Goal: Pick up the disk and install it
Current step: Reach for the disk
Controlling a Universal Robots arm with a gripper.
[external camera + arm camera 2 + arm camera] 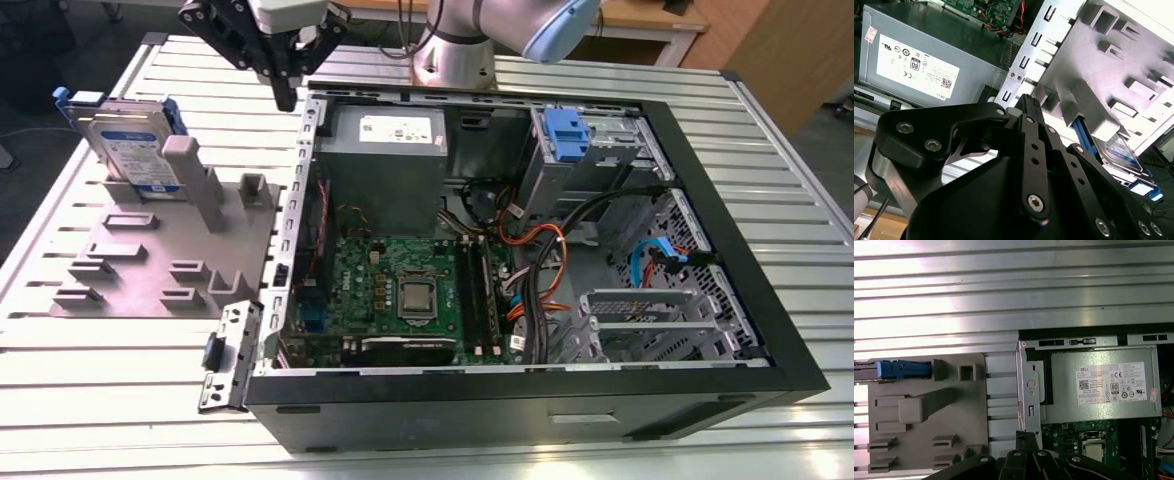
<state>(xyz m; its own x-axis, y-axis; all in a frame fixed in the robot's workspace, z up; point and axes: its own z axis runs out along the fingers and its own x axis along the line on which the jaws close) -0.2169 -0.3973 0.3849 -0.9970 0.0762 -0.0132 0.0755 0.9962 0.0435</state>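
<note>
Gripper fingers pinched together on nothing, hanging over the black steel case rim. Disk (flat silver metal, blue plastic bracket) stands on edge in the matte grey slotted fixture on the ribbed aluminium table, well apart from it

In the exterior view the arm rises from its silver base at the far side of the bench and bends toward the exterior view's left, ending in a white wrist that points straight down. Below the wrist the black jaws hang upright, tips lowest, drawn together with nothing between them. In both wrist views the black fingers and their bolted links narrow to a single closed tip.
</note>
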